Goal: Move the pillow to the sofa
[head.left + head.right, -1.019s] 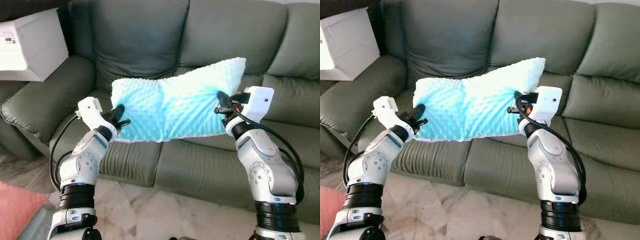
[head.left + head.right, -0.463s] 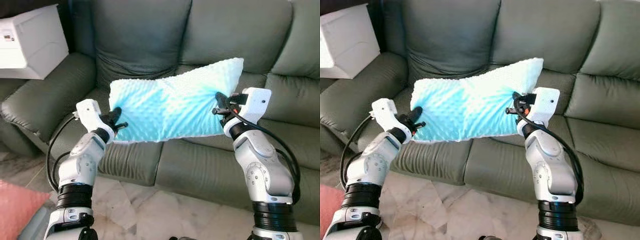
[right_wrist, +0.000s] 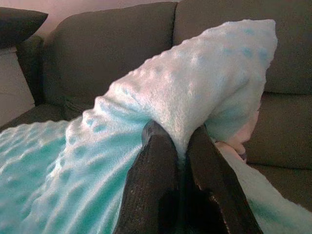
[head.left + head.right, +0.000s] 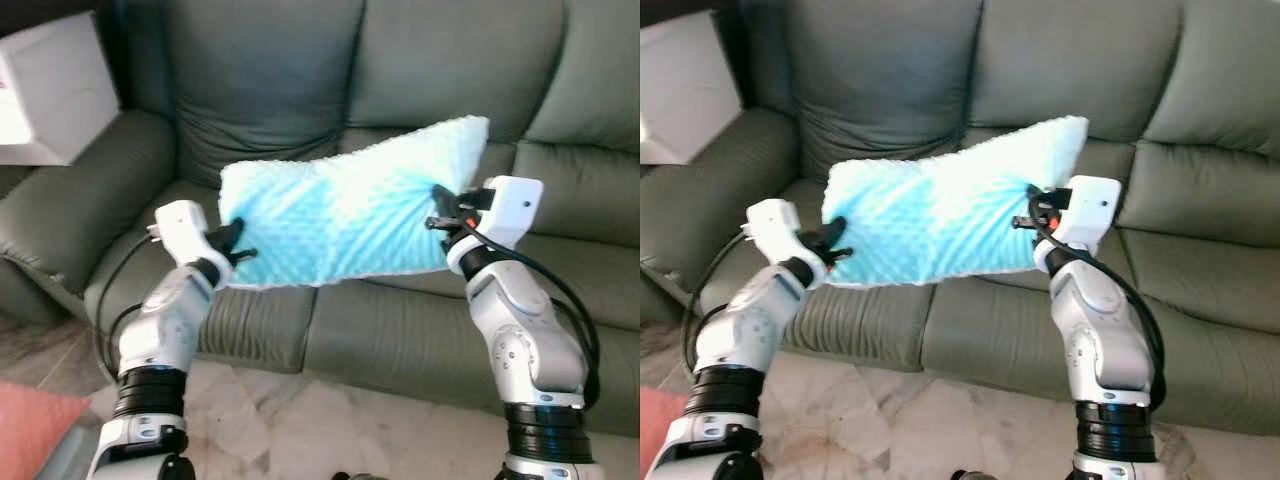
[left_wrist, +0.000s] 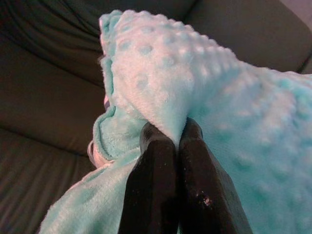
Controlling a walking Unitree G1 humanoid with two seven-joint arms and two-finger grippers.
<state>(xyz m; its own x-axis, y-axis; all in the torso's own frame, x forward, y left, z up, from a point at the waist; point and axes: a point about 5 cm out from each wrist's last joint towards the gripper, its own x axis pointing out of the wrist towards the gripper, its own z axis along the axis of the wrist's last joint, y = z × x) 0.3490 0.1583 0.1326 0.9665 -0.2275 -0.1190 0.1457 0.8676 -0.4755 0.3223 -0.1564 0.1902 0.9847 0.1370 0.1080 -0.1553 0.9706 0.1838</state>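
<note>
A light turquoise dimpled pillow (image 4: 340,215) hangs stretched between my two grippers, above the seat of the grey-green sofa (image 4: 400,330). My left gripper (image 4: 236,243) is shut on the pillow's left edge, its black fingers (image 5: 158,195) pinching a fold of the fabric (image 5: 161,92). At the right edge my right gripper (image 4: 440,208) is shut on the pillow too, with a ridge of fabric (image 3: 195,92) squeezed between its fingers (image 3: 151,190). The pillow's right corner sits higher than its left.
A white box (image 4: 45,100) stands at the left beyond the sofa's armrest (image 4: 70,215). The back cushions (image 4: 280,80) rise behind the pillow. Marble floor (image 4: 280,420) lies below, with a pink cushion corner (image 4: 30,430) at the lower left.
The camera has shifted slightly, so the sofa sits a bit further left and closer. Both grippers keep their hold on the pillow, which stays at about the same height.
</note>
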